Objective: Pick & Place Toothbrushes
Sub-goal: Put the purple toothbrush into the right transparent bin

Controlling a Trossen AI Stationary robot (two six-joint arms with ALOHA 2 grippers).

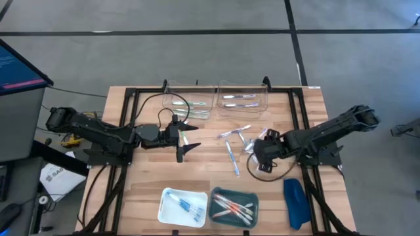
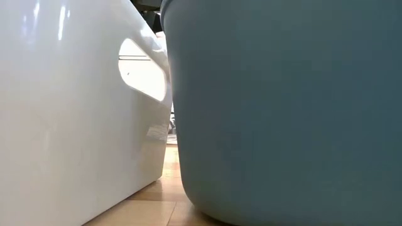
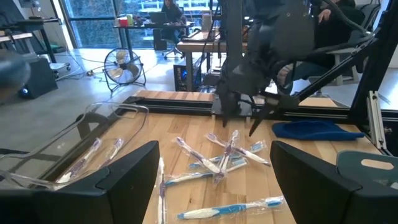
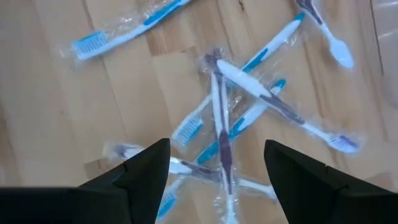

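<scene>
Partly sorted: some toothbrushes [image 1: 234, 145] loose at frame centre, others already in lower bins [image 1: 233, 204]; right gripper [image 1: 257, 156] spread wide, empty, above the pile; left gripper [image 1: 184, 139] wide, empty, centre-left.

The right gripper [image 4: 217, 171] is looking down on a wooden worktop [image 4: 81, 106], its two dark jaws standing wide apart with nothing between them but the things lying below. Clear-wrapped toothbrushes [image 4: 249, 81] are lying scattered on the wood. Several are crossing one another in a loose pile straight ahead of the jaws: a purple-handled brush [image 4: 221, 134] is running lengthwise through the middle, with white and blue ones slanting over and under it. One blue brush [image 4: 121, 31] is lying apart from the pile, its bristled head showing through the wrapper. Another, purple and white [image 4: 326, 28], is lying off to one side near a clear edge.
</scene>
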